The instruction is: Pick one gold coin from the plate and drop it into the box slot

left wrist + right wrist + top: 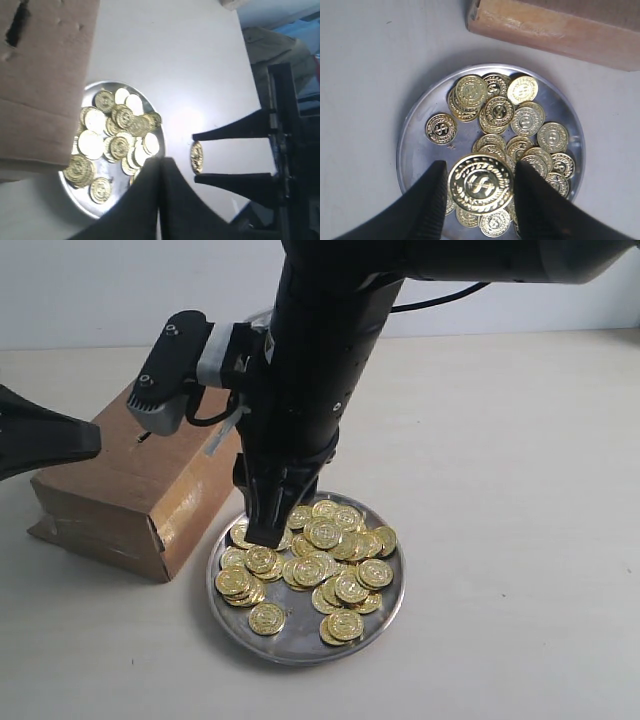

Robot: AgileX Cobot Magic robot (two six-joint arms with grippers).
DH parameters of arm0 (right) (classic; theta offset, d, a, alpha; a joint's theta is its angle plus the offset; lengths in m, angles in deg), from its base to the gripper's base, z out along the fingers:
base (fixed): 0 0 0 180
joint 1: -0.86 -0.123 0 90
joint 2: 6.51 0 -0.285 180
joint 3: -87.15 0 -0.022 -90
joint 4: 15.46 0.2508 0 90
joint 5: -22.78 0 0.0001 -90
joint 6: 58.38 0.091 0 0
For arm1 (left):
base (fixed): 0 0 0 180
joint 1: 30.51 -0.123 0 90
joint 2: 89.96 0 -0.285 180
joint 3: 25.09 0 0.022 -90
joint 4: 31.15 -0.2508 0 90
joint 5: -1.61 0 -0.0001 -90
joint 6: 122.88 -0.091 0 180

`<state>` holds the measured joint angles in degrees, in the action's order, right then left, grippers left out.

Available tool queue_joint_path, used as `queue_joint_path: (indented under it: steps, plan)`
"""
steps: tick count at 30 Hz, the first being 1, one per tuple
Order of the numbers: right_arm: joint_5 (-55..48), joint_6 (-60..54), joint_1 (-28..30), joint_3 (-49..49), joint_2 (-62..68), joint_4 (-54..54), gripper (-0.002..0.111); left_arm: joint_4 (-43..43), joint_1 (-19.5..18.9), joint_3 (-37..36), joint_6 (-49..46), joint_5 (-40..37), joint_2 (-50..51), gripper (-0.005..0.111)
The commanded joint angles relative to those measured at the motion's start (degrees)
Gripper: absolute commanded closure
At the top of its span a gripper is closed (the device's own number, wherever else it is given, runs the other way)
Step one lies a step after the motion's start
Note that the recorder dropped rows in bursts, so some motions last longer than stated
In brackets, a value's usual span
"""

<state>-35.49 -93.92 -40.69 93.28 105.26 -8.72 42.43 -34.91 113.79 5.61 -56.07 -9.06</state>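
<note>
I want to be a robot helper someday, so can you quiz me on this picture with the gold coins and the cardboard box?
1. True or false: the right arm's jaws pinch one round gold coin above the round shiny silver metal plate.
2. Where is the short dark slot? A) in the brown rectangular cardboard box B) in the plate C) in a coin
3. Fill in: the left arm's jaws are ____ (open or shut).
Key: 1 true; 2 A; 3 shut.
</note>
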Motion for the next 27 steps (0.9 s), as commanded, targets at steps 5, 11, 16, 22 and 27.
queue_joint_path:
  steps: [5, 11, 16, 22, 27]
  plan:
    - [1.0, -0.4, 0.2, 0.5, -0.8, 0.6, 0.084, 6.6, 2.3, 0.4, -5.7, -10.4, 10.1, 0.060]
    - [1.8, -0.4, 0.2, 0.5, -0.8, 0.6, 0.084, 8.2, 7.7, 0.4, -6.8, -8.2, 15.2, 0.053]
    - [2.2, -0.4, 0.2, 0.5, -0.8, 0.7, 0.084, 13.9, 10.9, 0.6, -8.9, -8.0, 18.5, 0.056]
    - [2.3, -0.4, 0.2, 0.5, -0.8, 0.8, 0.084, 17.7, 11.3, 0.6, -8.8, -8.7, 21.5, 0.056]
    - [2.6, -0.4, 0.2, 0.5, -0.8, 1.0, 0.084, 19.9, 12.8, 1.1, -8.8, -9.6, 22.4, 0.056]
